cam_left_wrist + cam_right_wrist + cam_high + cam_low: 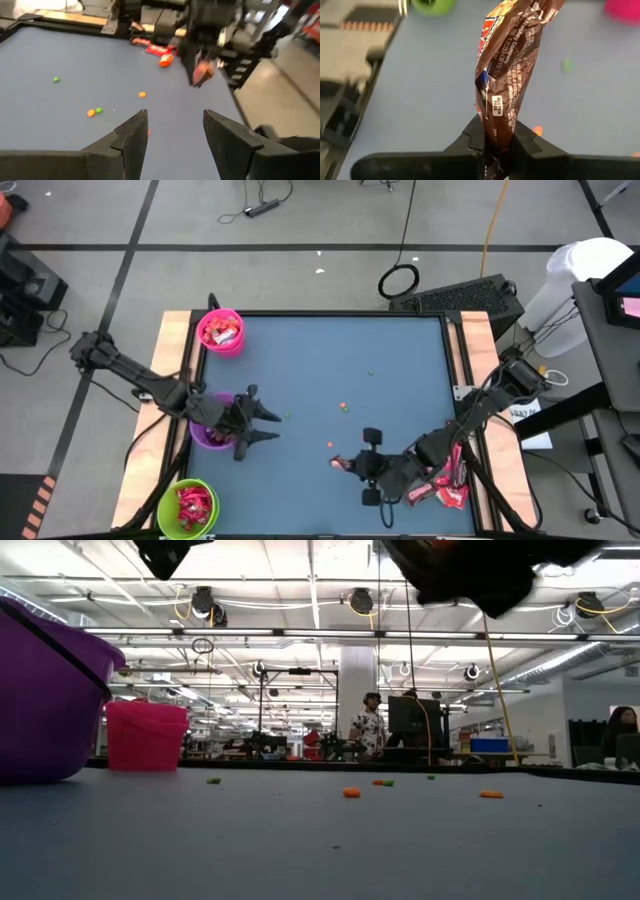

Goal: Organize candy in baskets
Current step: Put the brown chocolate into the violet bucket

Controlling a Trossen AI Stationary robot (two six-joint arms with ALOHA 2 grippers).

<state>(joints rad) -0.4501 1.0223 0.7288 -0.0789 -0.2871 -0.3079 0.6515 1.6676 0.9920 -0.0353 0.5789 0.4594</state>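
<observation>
A brown wrapped candy (512,60) sticks out past the fingers of my right gripper (497,142), which is shut on it near the table's front right (352,465). More candy (447,488) lies heaped by the right edge. My left gripper (272,426) stands open over the table's left side with nothing between its fingers (175,130). Under that arm sits the purple basket (207,436). The pink basket (222,332) at the far left and the green basket (187,508) at the near left both hold candy. My right gripper pinches one end of the brown wrapper (496,131) between its two fingers. The fingers slant down from the table's right side, toward the left. The candy (202,72) reaches out beyond the fingertips and is lifted clear of the table.
Tiny orange and green specks (343,407) are scattered over the middle of the blue table (330,360). A raised wooden border (172,340) runs down each side. In the low view the purple basket (45,690) and pink basket (145,736) stand at the left.
</observation>
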